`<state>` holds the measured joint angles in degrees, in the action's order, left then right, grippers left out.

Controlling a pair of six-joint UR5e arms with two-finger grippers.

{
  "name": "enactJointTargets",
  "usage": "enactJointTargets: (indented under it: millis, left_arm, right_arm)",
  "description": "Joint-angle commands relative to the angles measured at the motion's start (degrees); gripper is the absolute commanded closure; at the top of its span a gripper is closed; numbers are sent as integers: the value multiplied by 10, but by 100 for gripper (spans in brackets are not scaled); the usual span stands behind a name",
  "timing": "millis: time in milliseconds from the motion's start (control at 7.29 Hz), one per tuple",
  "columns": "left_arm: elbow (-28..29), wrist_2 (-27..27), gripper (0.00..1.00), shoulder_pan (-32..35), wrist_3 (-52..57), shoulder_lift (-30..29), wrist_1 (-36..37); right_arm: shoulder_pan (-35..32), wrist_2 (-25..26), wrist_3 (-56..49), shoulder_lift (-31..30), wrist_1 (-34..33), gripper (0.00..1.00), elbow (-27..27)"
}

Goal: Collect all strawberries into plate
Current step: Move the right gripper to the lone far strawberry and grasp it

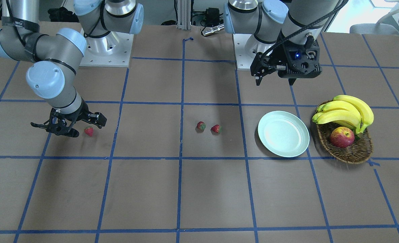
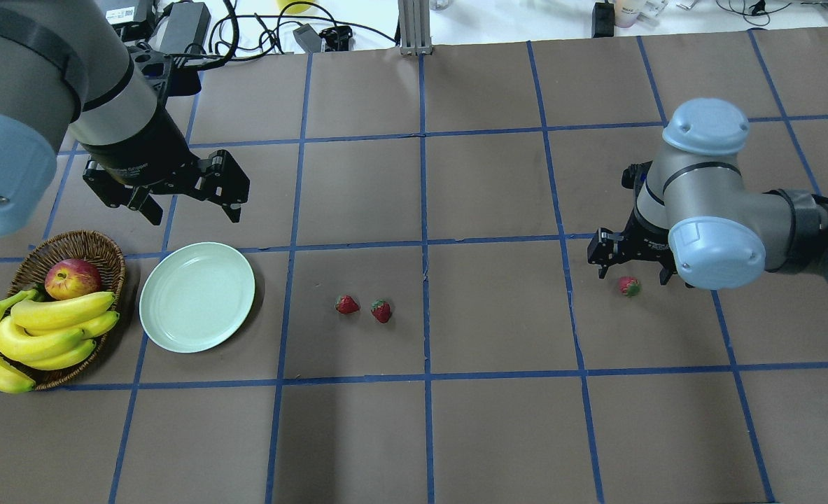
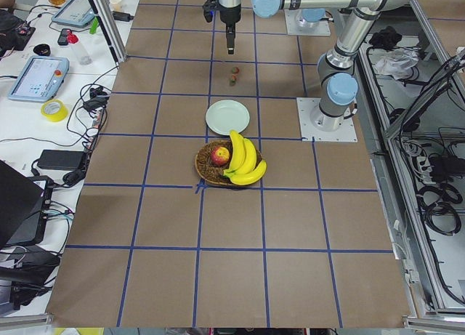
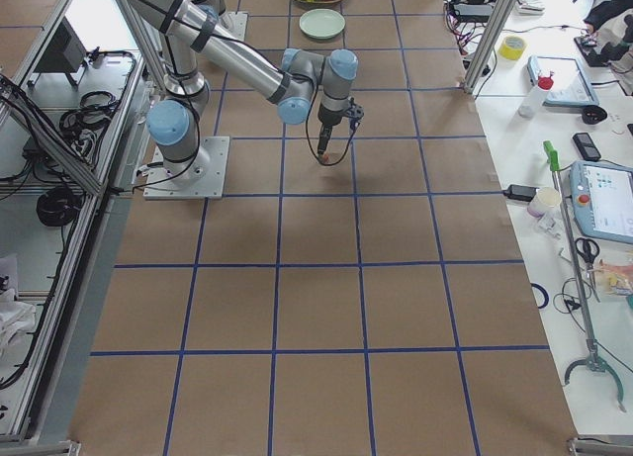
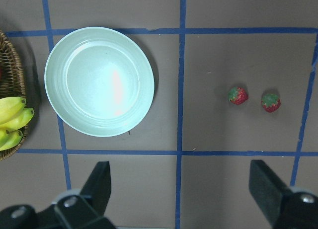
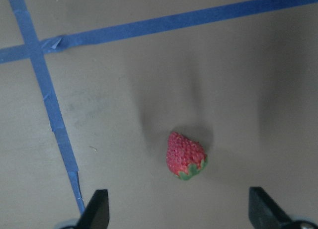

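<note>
The right jaws stood spread wide, a lone strawberry (image 6: 186, 162) lying loose on the surface (image 6: 124, 90) just ahead of their gap. The left jaws gaped empty, the plate (image 5: 99, 80) and two strawberries (image 5: 238, 95) lying ahead of them.

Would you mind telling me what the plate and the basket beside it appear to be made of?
The plate looks like smooth plastic or melamine, given its soft sheen, though glazed ceramic is possible. The basket looks like brown woven wicker; the weave shows.
</note>
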<state>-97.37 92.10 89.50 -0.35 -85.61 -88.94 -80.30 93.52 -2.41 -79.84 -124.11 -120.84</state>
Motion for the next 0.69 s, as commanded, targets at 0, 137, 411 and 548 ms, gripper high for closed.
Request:
enactJointTargets:
  millis: [0,137,411,548]
  left_arm:
    - [0,-1,0,0,0,0,0]
    - [0,0,0,0,0,0,0]
    - [-1,0,0,0,0,0,-1]
    - [-1,0,0,0,0,0,-1]
  right_arm:
    - [12,-11,-107,13,-55,3,-23]
    - [15,-9,-129,32,-69,2,-19]
    - [33,-11,-150,37,-70,4,-27]
    - [34,-12,-160,37,-70,13,-29]
